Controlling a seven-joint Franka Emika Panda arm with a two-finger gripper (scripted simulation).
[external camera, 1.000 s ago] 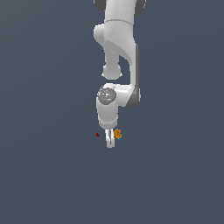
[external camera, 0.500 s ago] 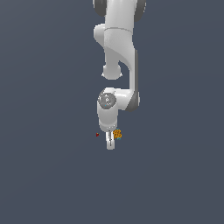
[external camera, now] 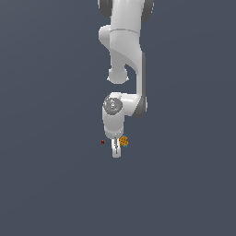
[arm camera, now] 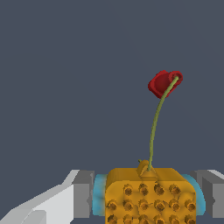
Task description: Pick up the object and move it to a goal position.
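In the wrist view, the end effector [arm camera: 148,199] is gripping the studded orange-yellow object [arm camera: 150,194], its grey pads [arm camera: 83,197] pressing the cyan sides. A thin green stem [arm camera: 154,131] is rising from the object to a red blob [arm camera: 164,83]. In the exterior view, the object [external camera: 123,141] is sitting at the fingertips, a red dot [external camera: 103,142] lying near at nine o'clock

White arm [external camera: 123,41] dropping from the top centre of the exterior view, elbow bent, wrist [external camera: 113,107] pointing down at mid-frame. Claw [external camera: 117,148] hanging just below centre. In the wrist view, grey pads [arm camera: 83,194] at the lower edge, set apart on either side, pressed against something held between them.
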